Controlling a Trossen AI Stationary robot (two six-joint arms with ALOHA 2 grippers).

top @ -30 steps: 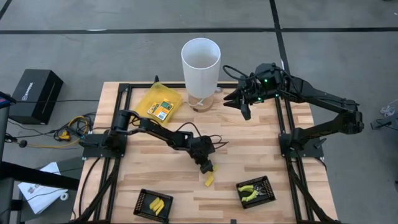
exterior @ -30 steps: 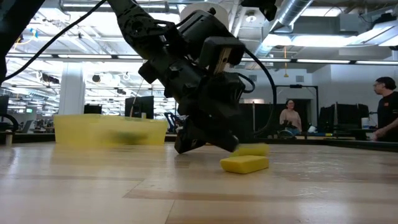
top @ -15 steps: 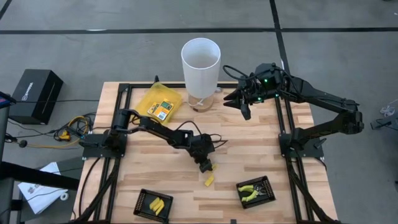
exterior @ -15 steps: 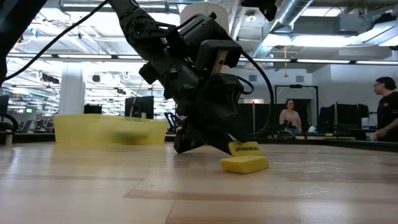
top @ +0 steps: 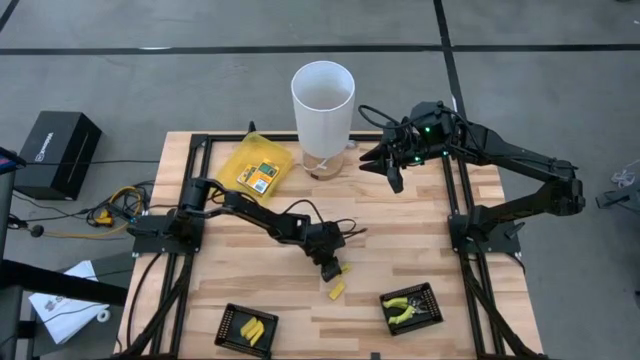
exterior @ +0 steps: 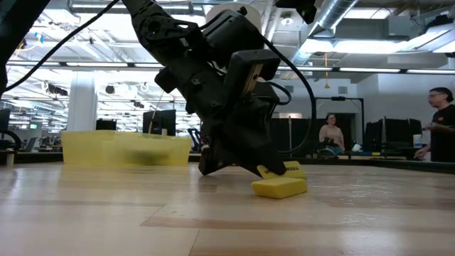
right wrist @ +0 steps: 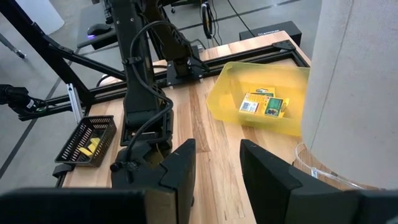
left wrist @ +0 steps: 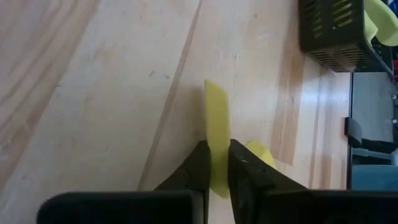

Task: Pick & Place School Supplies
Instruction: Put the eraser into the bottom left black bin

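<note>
One short yellow piece [left wrist: 217, 134] stood pinched edge-on between the closed fingers of the left gripper [left wrist: 214, 163] near the bench's front-middle edge; it looked light, stiff and best held across its flat faces.

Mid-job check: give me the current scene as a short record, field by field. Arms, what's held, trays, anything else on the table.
left gripper: low over the table's middle, shut on a flat yellow piece
second yellow piece: lying on the wood just beside the held one
right gripper: raised near the white cylinder, open, holding nothing
left black tray: holds yellow pieces
right black tray: holds yellow-green plier-like tools
yellow bin: at the table's far side, labelled packets inside
</note>
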